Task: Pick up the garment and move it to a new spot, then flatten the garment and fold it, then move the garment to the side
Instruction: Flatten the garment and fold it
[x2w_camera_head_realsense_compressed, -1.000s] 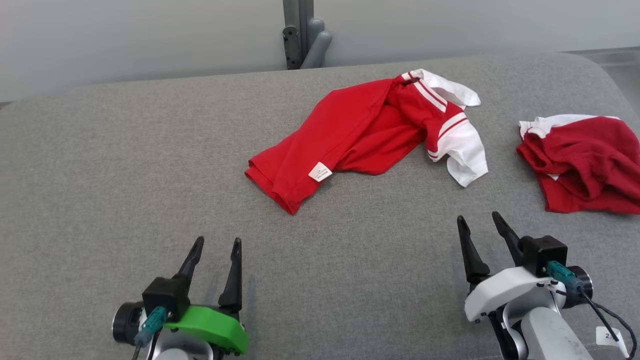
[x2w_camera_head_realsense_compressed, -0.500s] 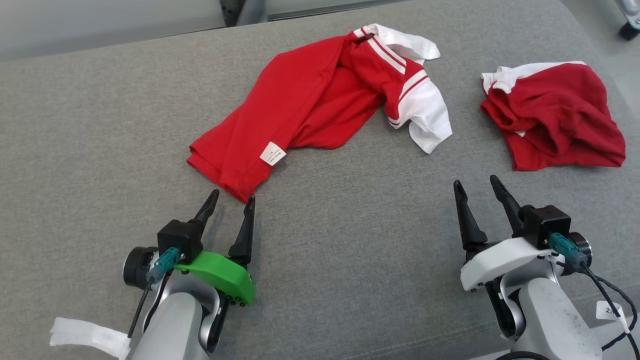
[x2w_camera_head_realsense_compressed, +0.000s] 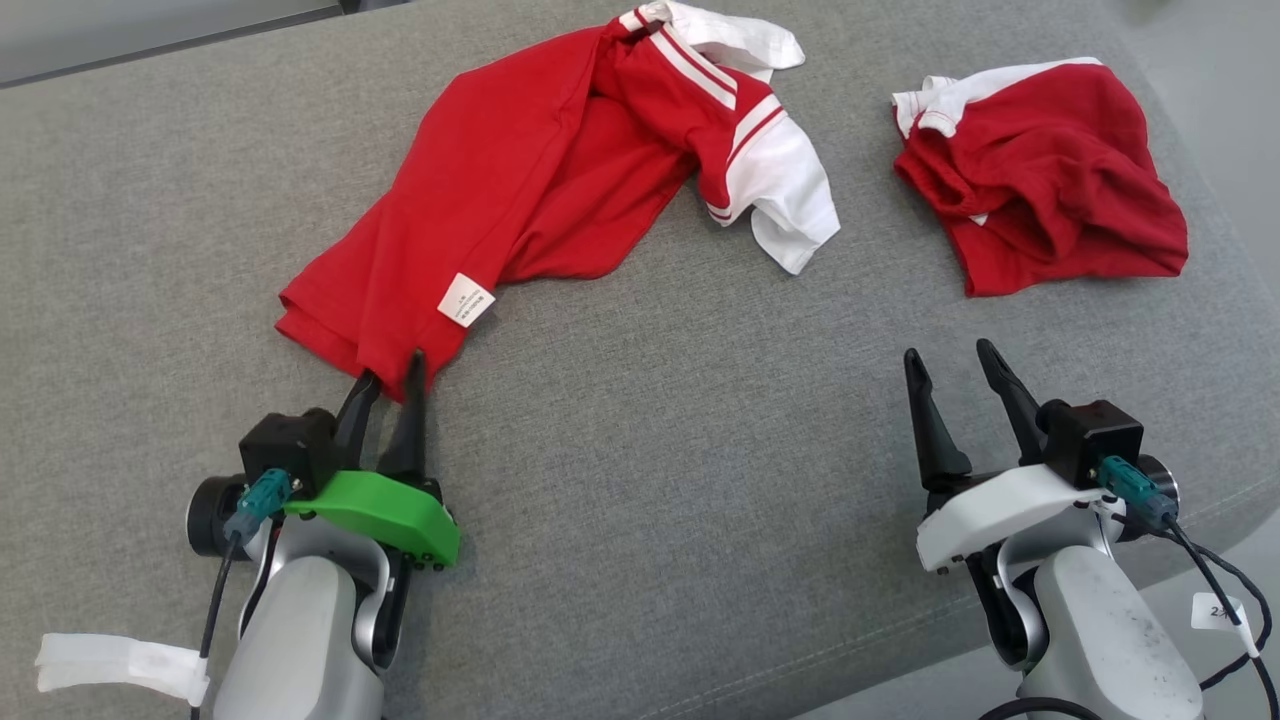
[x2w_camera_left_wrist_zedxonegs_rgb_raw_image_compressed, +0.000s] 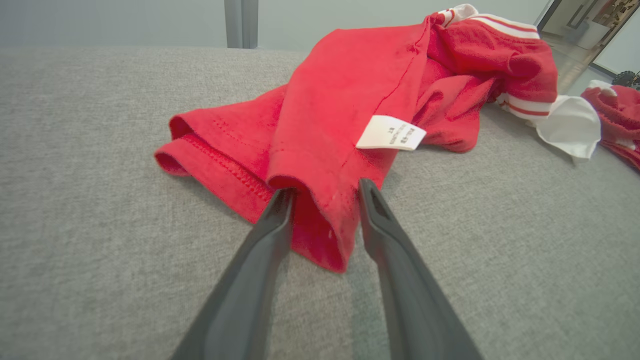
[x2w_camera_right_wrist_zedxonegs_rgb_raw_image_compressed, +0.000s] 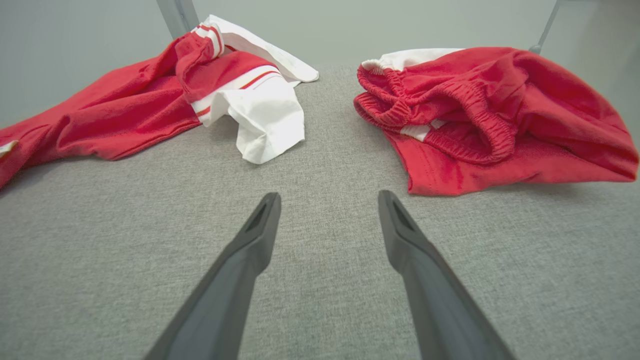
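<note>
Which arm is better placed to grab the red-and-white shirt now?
Left. The left end effector straddles the near hem corner of the shirt. The right end effector sits open over bare grey cushion, well apart from the shirt.

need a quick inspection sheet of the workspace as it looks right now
surface: grey fabric surface, flat, no stains seen
job's things: red shirt with white sleeves, crumpled; white label showing near its hem
clutter: red shorts, bunched, to the shirt's right and apart from it
grippers: left gripper jaws apart, astride the shirt's hem corner; right gripper open, holding nothing
cables: left wrist cable and right wrist cable, both teal-plugged; the right one loops loosely beside the arm
surroundings: pale wall, grey post
</note>
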